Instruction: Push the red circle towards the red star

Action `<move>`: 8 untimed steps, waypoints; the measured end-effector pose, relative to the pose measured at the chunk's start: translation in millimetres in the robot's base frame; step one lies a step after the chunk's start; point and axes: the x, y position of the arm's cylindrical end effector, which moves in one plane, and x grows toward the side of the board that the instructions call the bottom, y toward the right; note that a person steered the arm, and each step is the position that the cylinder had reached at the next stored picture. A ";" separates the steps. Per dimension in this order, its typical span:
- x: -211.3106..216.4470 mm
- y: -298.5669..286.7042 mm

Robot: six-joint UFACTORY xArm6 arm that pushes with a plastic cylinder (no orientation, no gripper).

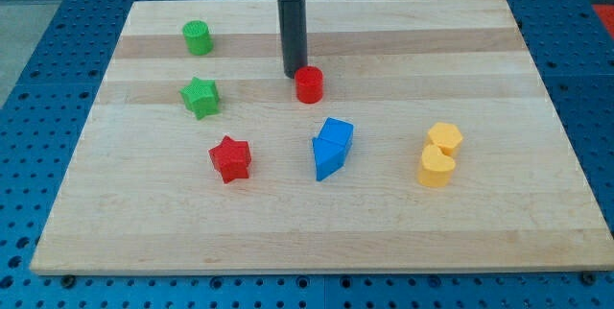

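Observation:
The red circle (309,85) stands near the middle of the wooden board, a little toward the view's top. The red star (230,158) lies below and to the left of it, well apart. My tip (293,75) is at the end of the dark rod and sits right at the red circle's upper left edge, touching or almost touching it.
A green circle (198,37) and a green star (200,97) lie at the left. Two blue blocks (332,148) sit pressed together right of the red star. Two yellow blocks (439,154) lie at the right. The board (480,232) rests on a blue perforated table.

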 end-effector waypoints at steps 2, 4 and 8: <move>4.3 -1.6; -17.5 33.8; 12.4 38.1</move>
